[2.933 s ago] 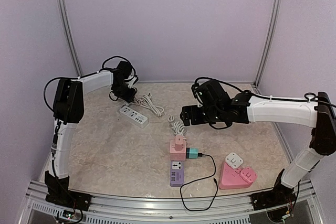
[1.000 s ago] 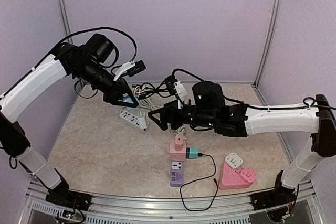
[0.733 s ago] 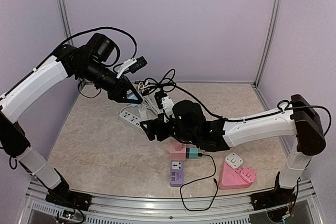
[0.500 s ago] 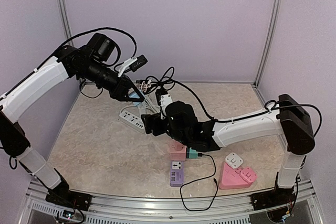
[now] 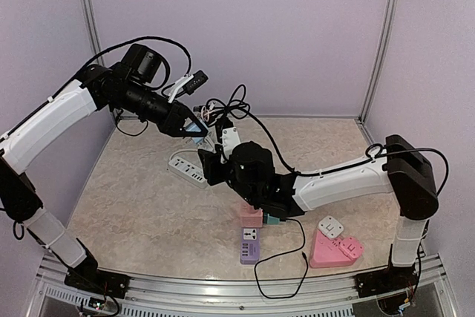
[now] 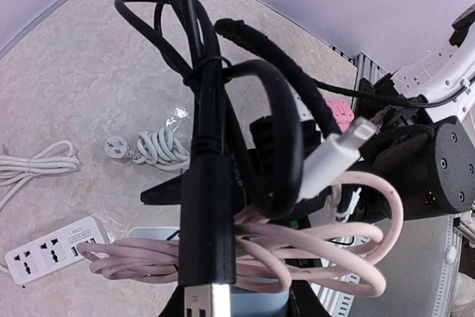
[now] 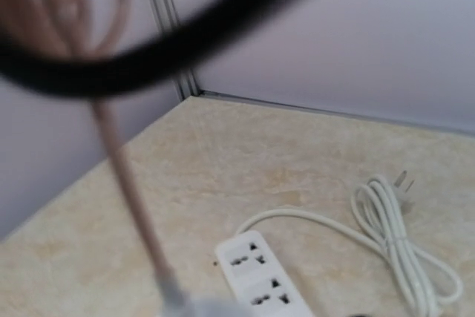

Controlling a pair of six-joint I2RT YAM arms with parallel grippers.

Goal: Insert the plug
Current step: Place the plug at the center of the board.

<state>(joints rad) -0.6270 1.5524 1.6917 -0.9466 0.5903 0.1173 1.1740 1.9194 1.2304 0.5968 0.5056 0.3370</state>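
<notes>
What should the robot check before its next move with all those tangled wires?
1. Does the left gripper hold the light-blue plug on the cable bundle? ok.
2. Does the bundle hang above the table? ok.
3. Are the wires untangled? not ok: the black cable and pink cable loop together.
4. Has the right gripper caught a wire? cannot tell.
5. Are the sockets on the white power strip uncovered? ok.
</notes>
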